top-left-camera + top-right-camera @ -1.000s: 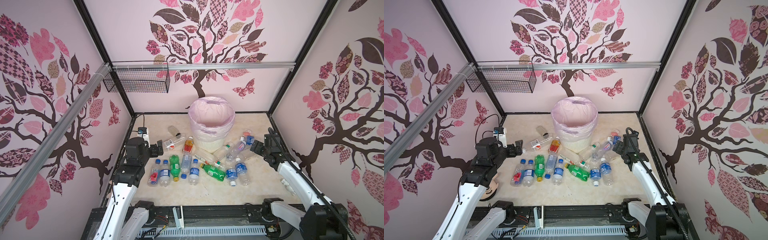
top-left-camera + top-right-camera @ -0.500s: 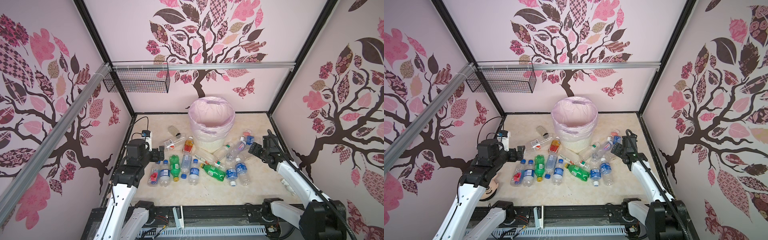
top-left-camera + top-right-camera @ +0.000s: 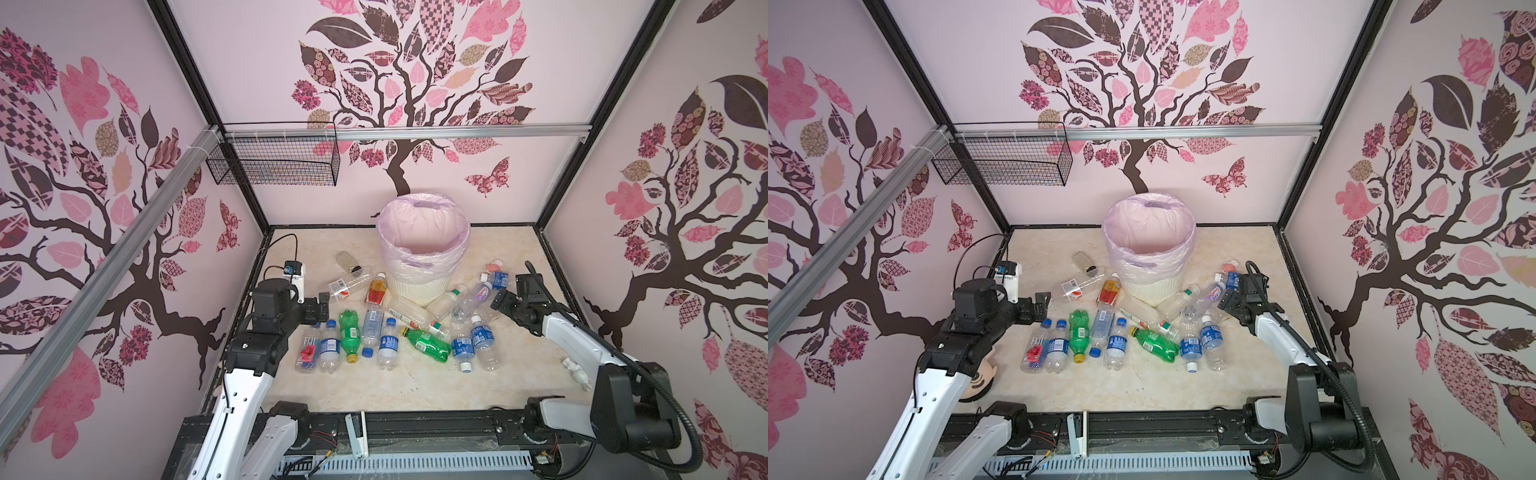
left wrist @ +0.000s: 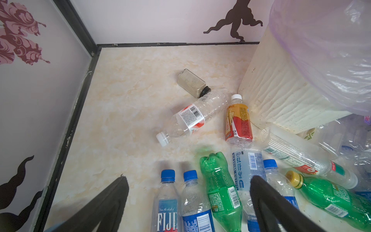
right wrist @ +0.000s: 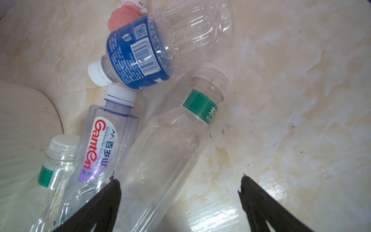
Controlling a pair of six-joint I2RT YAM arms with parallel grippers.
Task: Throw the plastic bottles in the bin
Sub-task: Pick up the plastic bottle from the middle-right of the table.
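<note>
Lying flat on the pale marbled floor [image 3: 415,386], the plastic bottles [image 3: 384,343] are scattered round the foot of the bin [image 3: 415,291], mostly on its near side and fanned out to its left and right. The bin itself is stood upright, with a pale pink liner [image 3: 419,249] folded over its rim. An orange-red labelled bottle [image 4: 239,120] is parked right at the bin's base, cap end nearest the ribbed wall. A brownish jar [image 4: 191,82] with a black lid is found a bit further out to the bin's left, just beside the bottom of a clear bottle with a red-and-white label [image 4: 192,118]. The left gripper [image 3: 321,309] is held to the left of the bin and nearer the robot, over a row of blue-capped bottles [image 4: 190,198] and a green bottle [image 4: 220,186]; its jaws are spread wide and nothing is pinched. The right gripper [image 5: 179,179] is positioned low on the bin's right, jaws also spread wide, with a clear bottle with a green neck band [image 5: 166,152] lying in the gap. One finger is right at its side (touching or not, can't be told) and the other is well clear, so nothing is clamped. A small pink toy [image 5: 122,19] is tucked behind a blue-labelled bottle [image 5: 138,54] out on that side too. A black wire basket [image 3: 274,160] is hung up high, above and to the bin's left.
</note>
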